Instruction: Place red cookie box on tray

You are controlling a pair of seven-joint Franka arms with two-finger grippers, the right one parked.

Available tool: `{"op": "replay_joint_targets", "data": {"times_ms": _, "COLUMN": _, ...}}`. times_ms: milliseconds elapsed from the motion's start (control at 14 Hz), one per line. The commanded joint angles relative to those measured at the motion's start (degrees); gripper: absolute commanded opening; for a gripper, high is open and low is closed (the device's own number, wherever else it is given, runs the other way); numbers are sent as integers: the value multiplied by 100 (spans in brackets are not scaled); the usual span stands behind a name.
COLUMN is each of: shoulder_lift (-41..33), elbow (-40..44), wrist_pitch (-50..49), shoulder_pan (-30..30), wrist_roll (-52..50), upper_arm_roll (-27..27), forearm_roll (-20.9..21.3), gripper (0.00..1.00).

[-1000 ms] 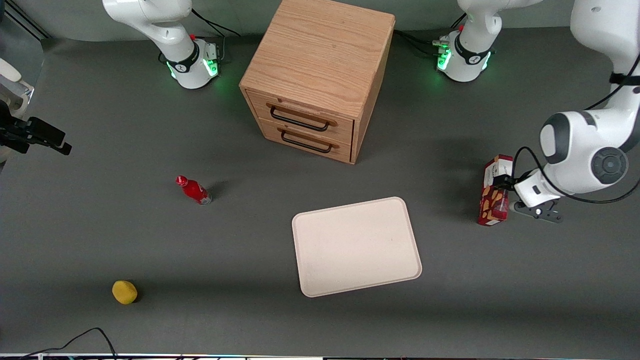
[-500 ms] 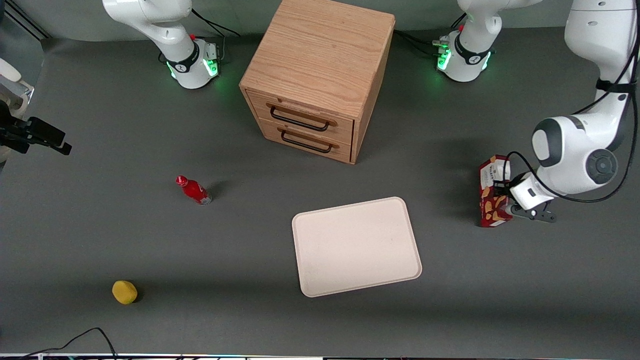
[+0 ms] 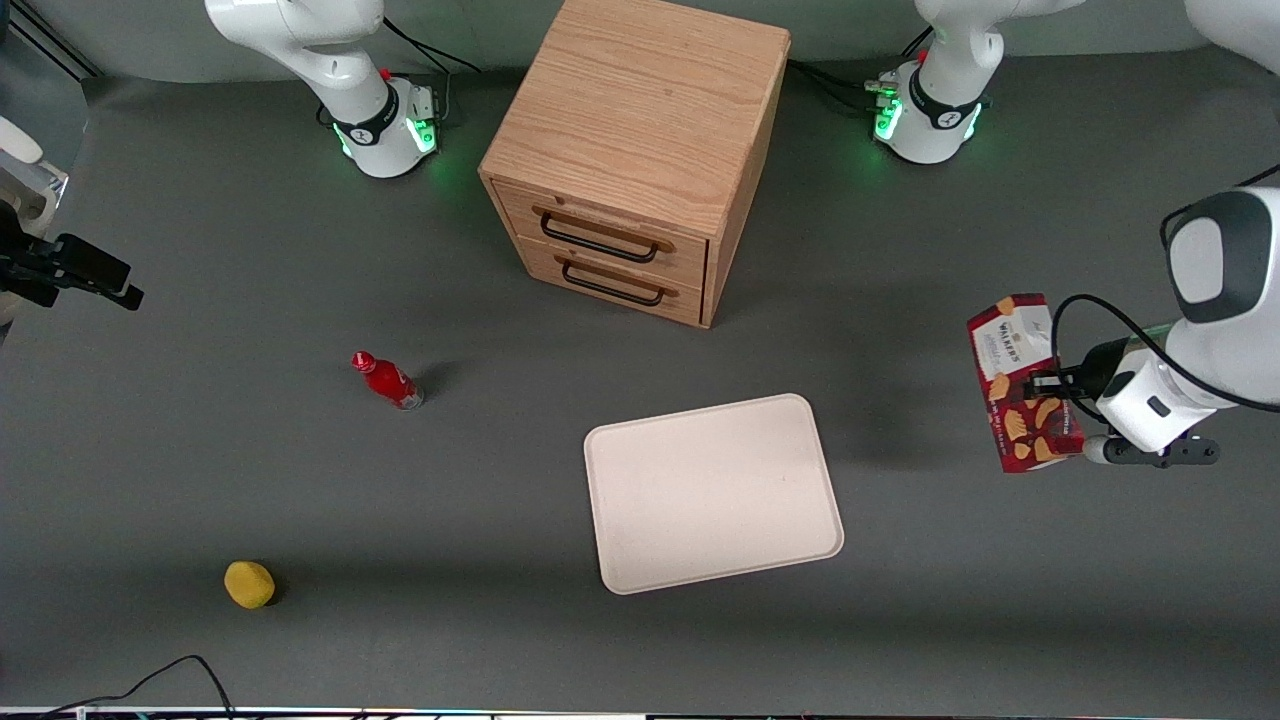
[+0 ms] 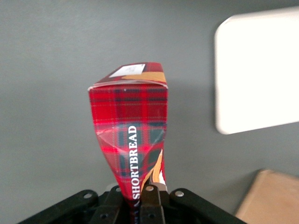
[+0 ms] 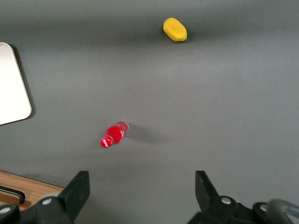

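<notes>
The red cookie box (image 3: 1022, 383), dark red with a white label end and cookie pictures, hangs tilted in the air near the working arm's end of the table. My left gripper (image 3: 1068, 385) is shut on one side of it, pinching the cardboard in. In the left wrist view the tartan box (image 4: 130, 140) sticks out from between the fingers (image 4: 154, 198) of the gripper (image 4: 138, 201). The cream-white tray (image 3: 712, 492) lies flat on the table, apart from the box and toward the table's middle; its corner shows in the left wrist view (image 4: 254, 74).
A wooden two-drawer cabinet (image 3: 635, 150) stands farther from the front camera than the tray. A small red bottle (image 3: 387, 380) and a yellow lemon-like object (image 3: 249, 584) lie toward the parked arm's end.
The gripper has lifted the box off the table, moved it slightly toward the working arm's end, and tilted it so its printed face shows more.
</notes>
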Motion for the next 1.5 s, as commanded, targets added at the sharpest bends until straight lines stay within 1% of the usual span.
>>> {"op": "replay_joint_targets", "data": {"times_ms": 0, "shoulder_lift": 302, "elbow": 459, "wrist_pitch": 15, "shoulder_pan": -89, "wrist_roll": -1881, "upper_arm_roll": -911, "forearm_roll": 80, "gripper": 0}}
{"op": "replay_joint_targets", "data": {"times_ms": 71, "shoulder_lift": 547, "elbow": 503, "wrist_pitch": 382, "shoulder_pan": -115, "wrist_roll": -2323, "upper_arm_roll": -1227, "forearm_roll": 246, "gripper": 0}}
{"op": "replay_joint_targets", "data": {"times_ms": 214, "shoulder_lift": 1161, "elbow": 442, "wrist_pitch": 1287, "shoulder_pan": -150, "wrist_roll": -2695, "upper_arm_roll": -1659, "forearm_roll": 720, "gripper": 0}}
{"op": "replay_joint_targets", "data": {"times_ms": 286, "shoulder_lift": 1573, "elbow": 433, "wrist_pitch": 1770, "shoulder_pan": -237, "wrist_roll": -2809, "upper_arm_roll": -1740, "forearm_roll": 1088, "gripper": 0}}
{"op": "replay_joint_targets", "data": {"times_ms": 429, "shoulder_lift": 2172, "elbow": 267, "wrist_pitch": 2519, "shoulder_pan": -370, "wrist_roll": -3414, "upper_arm_roll": -1758, "forearm_roll": 2184, "gripper": 0}}
{"op": "replay_joint_targets", "data": {"times_ms": 500, "shoulder_lift": 2323, "elbow": 223, "wrist_pitch": 2704, "shoulder_pan": -370, "wrist_roll": -3530, "upper_arm_roll": -1767, "forearm_roll": 2547, "gripper": 0}}
{"op": "replay_joint_targets", "data": {"times_ms": 643, "shoulder_lift": 2377, "elbow": 196, "wrist_pitch": 2706, "shoulder_pan": -361, "wrist_roll": -3461, "upper_arm_roll": -1767, "forearm_roll": 2699, "gripper": 0}}
{"op": "replay_joint_targets", "data": {"times_ms": 714, "shoulder_lift": 2464, "elbow": 196, "wrist_pitch": 2732, "shoulder_pan": -361, "wrist_roll": -3487, "upper_arm_roll": -1758, "forearm_roll": 2787, "gripper": 59}}
{"op": "replay_joint_targets", "data": {"times_ms": 786, "shoulder_lift": 2465, "elbow": 196, "wrist_pitch": 2689, "shoulder_pan": -370, "wrist_roll": -3548, "upper_arm_roll": -1767, "forearm_roll": 2944, "gripper": 100}}
{"op": "replay_joint_targets", "data": {"times_ms": 929, "shoulder_lift": 2334, "elbow": 196, "wrist_pitch": 2496, "shoulder_pan": -309, "wrist_roll": -3470, "upper_arm_roll": -1767, "forearm_roll": 2937, "gripper": 100}}
{"op": "replay_joint_targets", "data": {"times_ms": 1143, "shoulder_lift": 1738, "elbow": 205, "wrist_pitch": 1419, "shoulder_pan": -195, "wrist_roll": -3374, "upper_arm_roll": -1793, "forearm_roll": 2849, "gripper": 100}}
{"op": "replay_joint_targets", "data": {"times_ms": 1214, "shoulder_lift": 1414, "elbow": 213, "wrist_pitch": 1014, "shoulder_pan": -125, "wrist_roll": -2981, "upper_arm_roll": -1776, "forearm_roll": 2484, "gripper": 100}}
{"op": "replay_joint_targets", "data": {"times_ms": 1286, "shoulder_lift": 1010, "elbow": 239, "wrist_pitch": 619, "shoulder_pan": -63, "wrist_roll": -2360, "upper_arm_roll": -1662, "forearm_roll": 1941, "gripper": 100}}
{"op": "replay_joint_targets", "data": {"times_ms": 1357, "shoulder_lift": 589, "elbow": 257, "wrist_pitch": 136, "shoulder_pan": -63, "wrist_roll": -1762, "upper_arm_roll": -1226, "forearm_roll": 1509, "gripper": 100}}
{"op": "replay_joint_targets", "data": {"times_ms": 1429, "shoulder_lift": 175, "elbow": 249, "wrist_pitch": -286, "shoulder_pan": -63, "wrist_roll": -1190, "upper_arm_roll": -909, "forearm_roll": 1165, "gripper": 100}}
